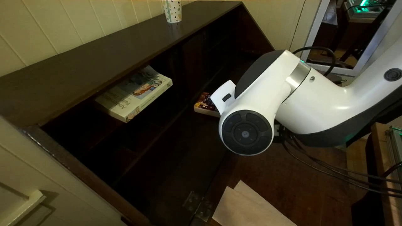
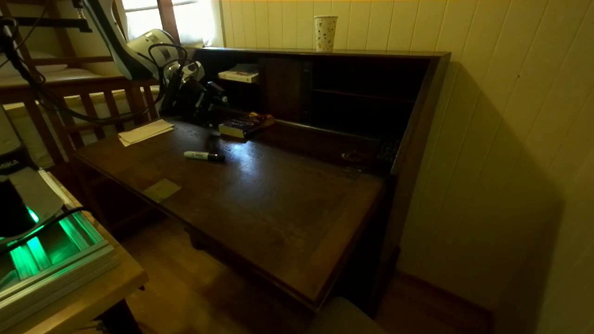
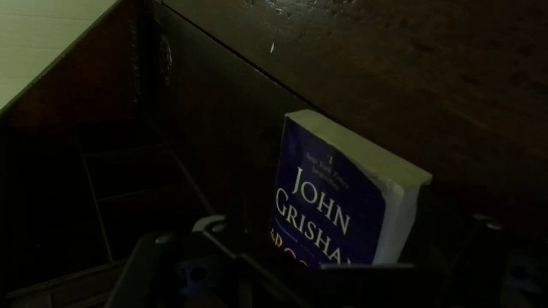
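A thick paperback with a dark blue John Grisham cover (image 3: 325, 192) is ahead of my gripper (image 3: 349, 226) in the wrist view, seen between its widely parted fingers. The jaws stand open, and I see no contact with the book. Its lower part is hidden behind the gripper body. In an exterior view this paperback (image 2: 246, 126) lies flat on the desk, just beside the dark gripper (image 2: 214, 104). Seen from elsewhere, only one end of the paperback (image 1: 205, 104) shows past the white arm, which conceals the gripper there.
A pale Andersen book (image 1: 135, 94) juts from the upper shelf. On top of the desk stands a speckled cup (image 2: 325, 33). A marker (image 2: 203, 156) and folded paper (image 2: 146, 132) lie on the desk surface (image 2: 278, 208). Cubbyhole walls and shelf edges are close to the arm.
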Controlling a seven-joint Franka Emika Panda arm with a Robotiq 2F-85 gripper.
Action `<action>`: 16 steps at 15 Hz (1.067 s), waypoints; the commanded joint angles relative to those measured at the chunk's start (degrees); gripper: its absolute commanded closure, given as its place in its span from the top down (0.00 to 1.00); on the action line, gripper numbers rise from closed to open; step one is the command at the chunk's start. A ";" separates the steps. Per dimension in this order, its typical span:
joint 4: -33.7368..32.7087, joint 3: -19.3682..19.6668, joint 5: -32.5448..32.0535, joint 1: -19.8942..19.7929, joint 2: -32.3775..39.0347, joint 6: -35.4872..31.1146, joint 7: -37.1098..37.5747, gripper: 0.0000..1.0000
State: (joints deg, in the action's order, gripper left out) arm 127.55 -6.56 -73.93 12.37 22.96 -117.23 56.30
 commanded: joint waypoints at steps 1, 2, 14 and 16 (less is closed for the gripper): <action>0.92 -0.28 0.31 -1.78 -0.17 -0.59 0.97 1.00; 0.63 -0.27 0.10 -2.04 0.10 -0.63 0.74 1.00; -3.97 0.31 -4.94 -3.27 7.52 -5.40 -1.15 0.12; -4.22 0.33 -6.19 -3.82 7.43 -6.69 -1.82 0.03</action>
State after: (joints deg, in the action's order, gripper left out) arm 125.39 -6.37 -77.01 10.47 27.36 -119.00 55.52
